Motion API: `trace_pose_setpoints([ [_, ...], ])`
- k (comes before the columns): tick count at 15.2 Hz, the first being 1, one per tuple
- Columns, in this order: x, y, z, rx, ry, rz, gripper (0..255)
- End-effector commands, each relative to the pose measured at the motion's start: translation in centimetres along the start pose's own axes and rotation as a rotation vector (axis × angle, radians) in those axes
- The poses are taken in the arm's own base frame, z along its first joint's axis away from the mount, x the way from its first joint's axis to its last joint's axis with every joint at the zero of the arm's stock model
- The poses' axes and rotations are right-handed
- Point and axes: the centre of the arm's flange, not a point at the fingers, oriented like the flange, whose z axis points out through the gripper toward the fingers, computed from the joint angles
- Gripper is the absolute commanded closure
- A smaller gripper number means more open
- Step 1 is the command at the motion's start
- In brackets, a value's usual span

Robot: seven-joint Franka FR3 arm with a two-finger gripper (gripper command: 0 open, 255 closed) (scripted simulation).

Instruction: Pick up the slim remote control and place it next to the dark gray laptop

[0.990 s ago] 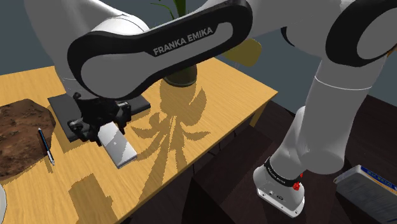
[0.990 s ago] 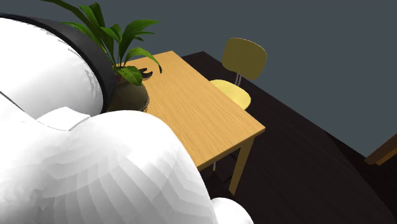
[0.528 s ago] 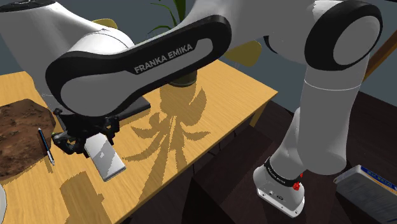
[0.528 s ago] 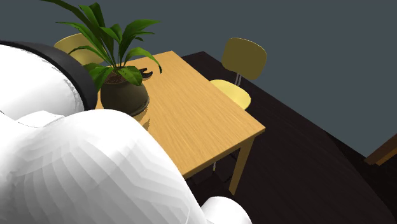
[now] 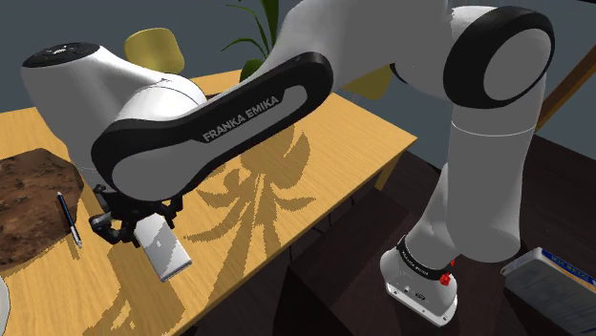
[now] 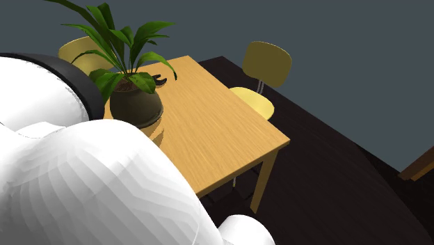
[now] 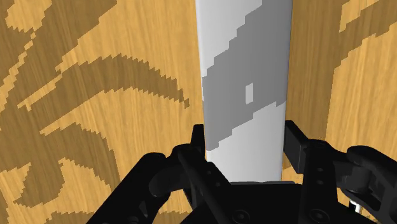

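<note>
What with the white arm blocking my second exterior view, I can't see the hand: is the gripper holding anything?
Observer: Yes. In the wrist view, the black two-finger gripper is shut on a flat, pale grey rectangular remote, clasping its long edges.
Operator: Is it off the surface?
Observer: It seems so. In the shoulder view it hangs tilted above the light wooden table.
Operator: Anything close by?
Observer: A slim dark pen lies by a mottled brown mat, toward the shoulder view's left of the gripper.

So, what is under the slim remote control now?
Under the light grey remote, clasped in the claw, lies the wooden tabletop with leaf shadows. The wood straight beneath it is covered, so I cannot see that.
</note>
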Motion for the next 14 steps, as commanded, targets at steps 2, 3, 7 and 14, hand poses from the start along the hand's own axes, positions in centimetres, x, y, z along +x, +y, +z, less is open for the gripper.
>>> trace_pose_setpoints([
  [2, 0.0, 0.0, 1.6, 0.001, 0.001, 0.0, 255],
  [3, 0.0, 0.0, 2.1, 0.001, 0.001, 0.0, 255],
  [7, 0.0, 0.0, 2.7, 0.001, 0.001, 0.0, 255],
  [14, 0.0, 0.0, 2.7, 0.001, 0.001, 0.0, 0],
])
